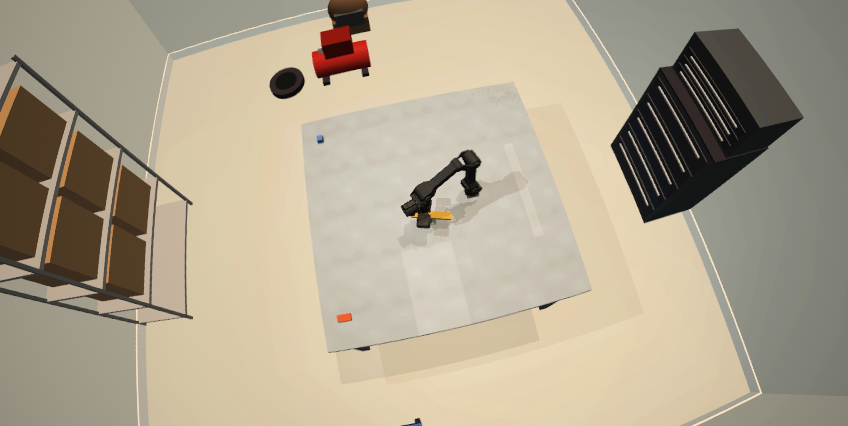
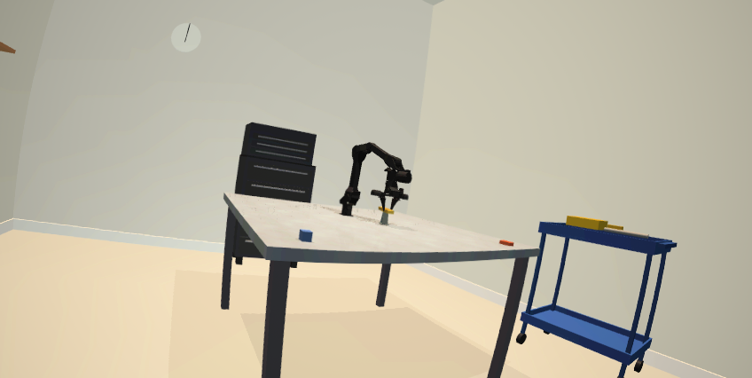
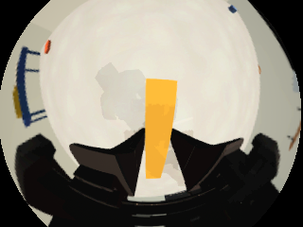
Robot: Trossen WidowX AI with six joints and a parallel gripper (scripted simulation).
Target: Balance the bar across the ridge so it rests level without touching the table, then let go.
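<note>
The orange-yellow bar lies across the top of the narrow grey-green ridge, above the table. It looks about level in the exterior view, but it is small there. My gripper points down over the bar, with one finger on each side. The fingers are slightly open and very close to the bar's long sides; any gap is too small to see clearly. The bar hides the ridge in the wrist view, and my gripper hides part of the bar in the top view.
A blue cube and a flat orange-red block sit near two table corners, far from the ridge. A blue cart stands beyond the table.
</note>
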